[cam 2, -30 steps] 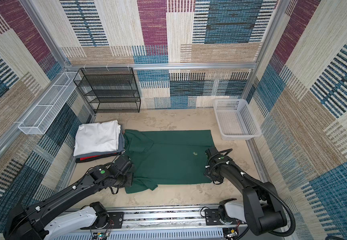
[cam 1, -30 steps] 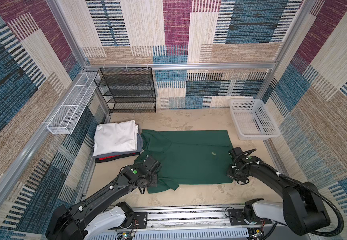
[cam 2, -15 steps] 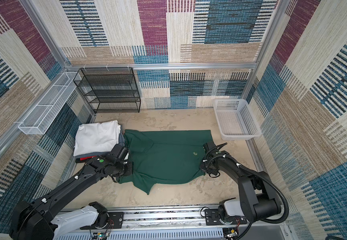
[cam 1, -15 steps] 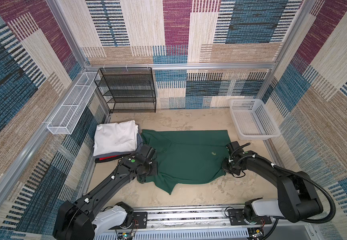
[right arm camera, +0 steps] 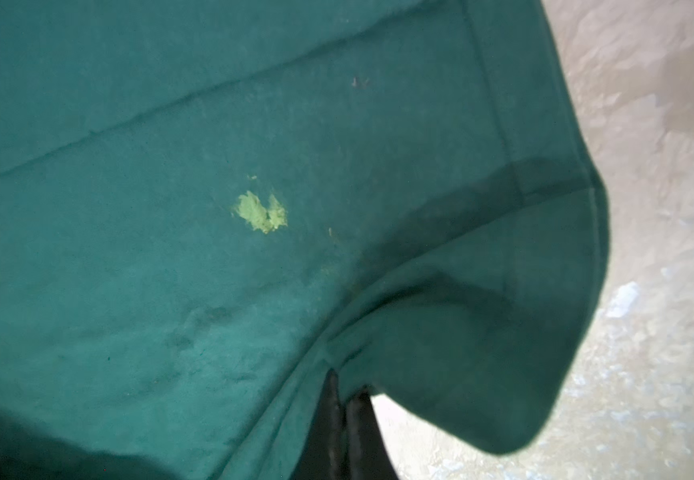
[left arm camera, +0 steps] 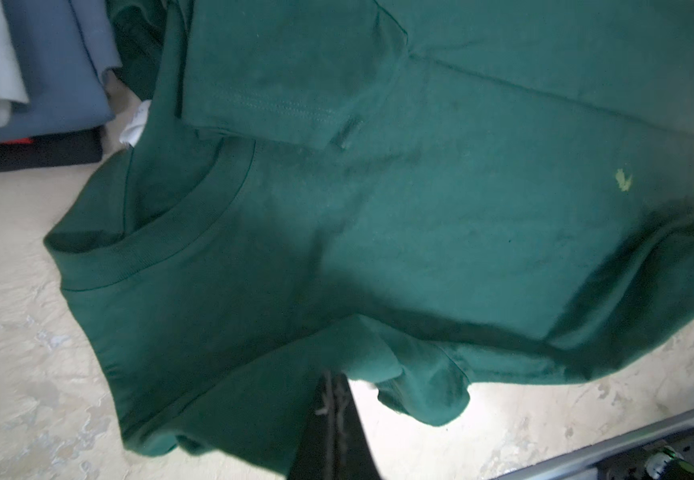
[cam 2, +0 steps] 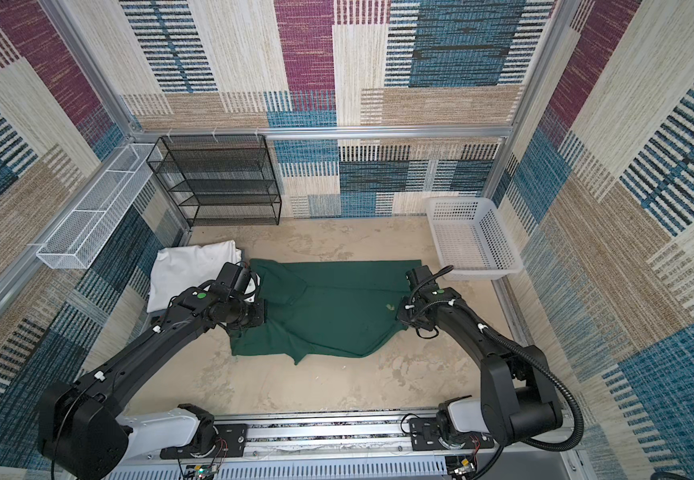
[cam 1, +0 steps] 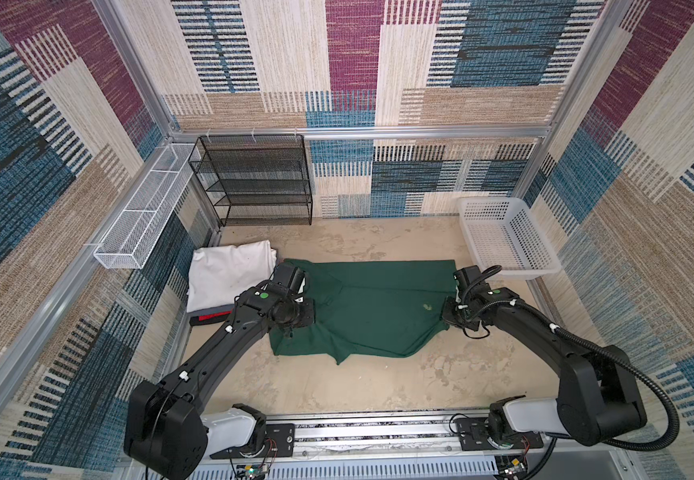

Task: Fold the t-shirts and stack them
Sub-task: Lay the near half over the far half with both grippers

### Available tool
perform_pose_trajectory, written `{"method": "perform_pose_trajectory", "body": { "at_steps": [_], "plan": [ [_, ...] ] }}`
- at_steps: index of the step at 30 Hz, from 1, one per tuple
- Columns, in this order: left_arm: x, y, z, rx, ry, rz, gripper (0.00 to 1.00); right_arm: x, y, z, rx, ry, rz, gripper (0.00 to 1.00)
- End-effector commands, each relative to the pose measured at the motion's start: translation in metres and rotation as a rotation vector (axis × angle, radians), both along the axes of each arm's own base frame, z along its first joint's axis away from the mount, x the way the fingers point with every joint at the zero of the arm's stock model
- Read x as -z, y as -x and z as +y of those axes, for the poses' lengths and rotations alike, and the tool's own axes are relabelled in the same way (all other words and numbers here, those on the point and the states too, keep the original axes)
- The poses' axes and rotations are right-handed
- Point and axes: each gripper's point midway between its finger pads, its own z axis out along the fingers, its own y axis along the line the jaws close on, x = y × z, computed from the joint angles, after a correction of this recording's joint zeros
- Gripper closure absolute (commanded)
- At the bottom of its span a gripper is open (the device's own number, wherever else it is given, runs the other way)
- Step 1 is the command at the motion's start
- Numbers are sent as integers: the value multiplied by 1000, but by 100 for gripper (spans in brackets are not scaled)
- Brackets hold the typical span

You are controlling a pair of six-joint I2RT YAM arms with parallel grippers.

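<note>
Pinching the near edge of the dark green t-shirt, both grippers are shut tight on cloth: the left gripper holds it on the collar side, near a sleeve, and the right gripper holds the hem corner at the opposite end. Between them the near edge is raised and sags toward the table, while the far edge lies flat on it. The shirt sits mid-table, spread sideways, with a small yellow-green mark close to the right grip. In the left wrist view the far sleeve lies folded in over the body, so the first tuck looks done and a lengthwise fold, near edge over far, seems to be under way. Just beside the collar end stands the stack: a white shirt on top, a grey shirt under it and a black and red shirt at the bottom, all folded. By my reckoning three shirts are finished and this one is partway. Left to do are laying the lifted edge across, folding the shirt shorter and setting it on the pile. The white basket stands at the far right, apart from the work.
</note>
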Motion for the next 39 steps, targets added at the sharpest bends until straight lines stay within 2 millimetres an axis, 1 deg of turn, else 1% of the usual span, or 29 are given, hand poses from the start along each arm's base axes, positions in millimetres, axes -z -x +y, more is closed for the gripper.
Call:
{"method": "perform_pose_trajectory", "body": {
  "at_steps": [1, 4, 8, 10, 15, 23, 29, 34, 36, 39],
  "plan": [
    [0, -6, 7, 18, -34, 5, 100, 5, 1, -1, -27, 3, 8, 100],
    [1, -13, 10, 8, -33, 11, 100, 11, 0, -5, -26, 15, 28, 100],
    [-1, -25, 11, -10, -38, -6, 100, 10, -6, -10, -17, 9, 18, 99],
    [-3, -30, 14, -20, -50, -14, 100, 9, -9, -11, -19, -12, 11, 96],
    [-6, -41, 21, -65, -66, -30, 100, 9, -17, -12, -30, -37, 6, 96],
    [-6, -58, 22, -112, -69, -50, 100, 7, -39, -16, -26, -51, -22, 99],
    [-3, -73, 28, -153, -104, -82, 100, 10, -59, -15, -39, -50, -40, 99],
    [-4, -88, 25, -160, -101, -101, 100, 10, -72, -18, -39, -37, -52, 100],
    [-5, -95, 23, -164, -96, -112, 100, 10, -74, -21, -34, -29, -57, 100],
    [-6, -104, 19, -158, -90, -121, 100, 12, -73, -25, -33, -9, -50, 100]
  ]
}}
